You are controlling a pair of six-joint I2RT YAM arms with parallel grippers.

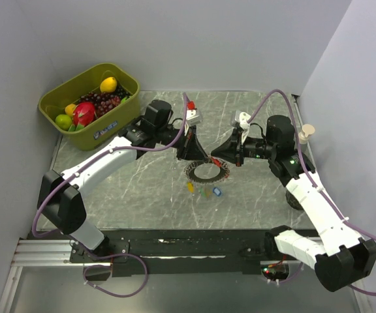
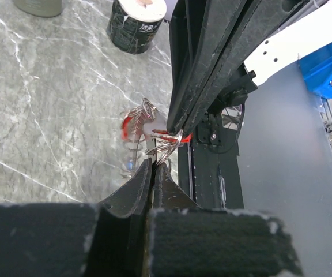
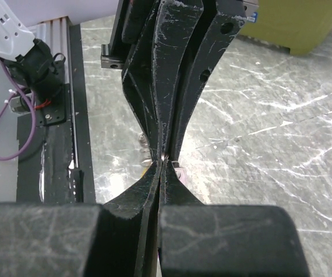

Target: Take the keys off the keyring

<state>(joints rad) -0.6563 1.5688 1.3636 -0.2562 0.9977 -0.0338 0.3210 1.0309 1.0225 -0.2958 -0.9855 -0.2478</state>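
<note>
The keyring [image 1: 207, 171], a loop of beaded chain, hangs above the marble table from both grippers. Yellow [image 1: 190, 187], green [image 1: 205, 192] and blue [image 1: 217, 192] keys hang from it. My left gripper [image 2: 154, 164] is shut on small silvery wire rings [image 2: 165, 145] that carry a red key [image 2: 130, 126]. My right gripper [image 3: 165, 163] comes in from the opposite side, tip to tip with the left, and is shut on the same wire rings. In the top view the two grippers [image 1: 204, 156] meet over the loop's far edge and hide it.
A green bin [image 1: 124, 74] of colourful fruit stands at the back left. A black cylinder with a white top [image 2: 136, 23] stands on the table beyond the right arm. The dark rail [image 1: 194, 242] runs along the near edge.
</note>
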